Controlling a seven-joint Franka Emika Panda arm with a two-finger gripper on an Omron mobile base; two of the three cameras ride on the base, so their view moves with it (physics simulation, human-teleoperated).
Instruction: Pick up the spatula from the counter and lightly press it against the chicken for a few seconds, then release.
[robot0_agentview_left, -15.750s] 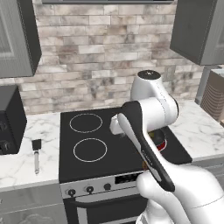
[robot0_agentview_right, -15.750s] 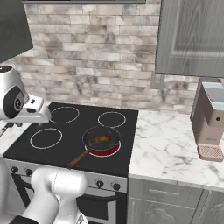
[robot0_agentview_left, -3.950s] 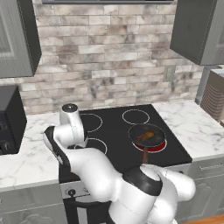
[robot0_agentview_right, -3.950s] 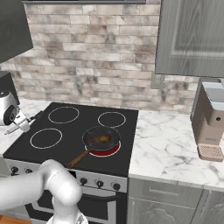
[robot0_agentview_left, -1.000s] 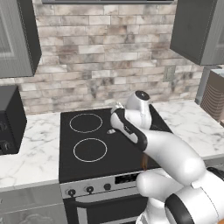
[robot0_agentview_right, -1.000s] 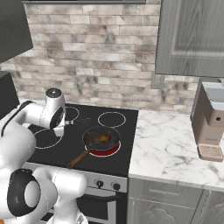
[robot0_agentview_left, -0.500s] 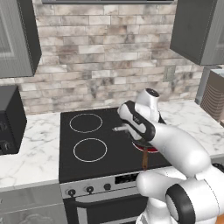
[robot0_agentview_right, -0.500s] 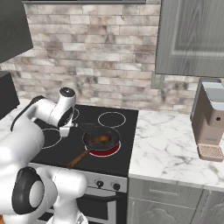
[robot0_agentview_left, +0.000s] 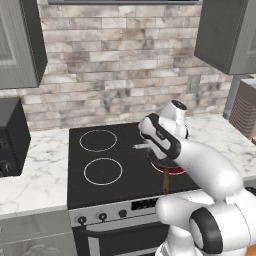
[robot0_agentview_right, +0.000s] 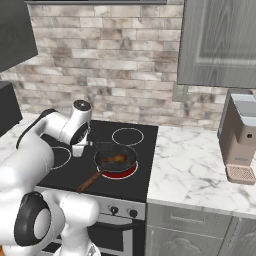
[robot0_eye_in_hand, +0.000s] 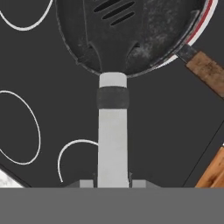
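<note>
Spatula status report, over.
Gripper shut on spatula. Blade over the pan; contact with chicken unclear. Nothing seen in the way.

A glossy white arm (robot0_agentview_left: 210, 167) is showing smooth, rounded segments. Dark bands (robot0_agentview_left: 162, 137) are ringing its joints, the widest sitting at five o'clock in the left base view.

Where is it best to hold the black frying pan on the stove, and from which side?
Grip the brown wooden handle of the black frying pan. It juts toward the front edge of the black stove, so coming from above there seems best.
</note>
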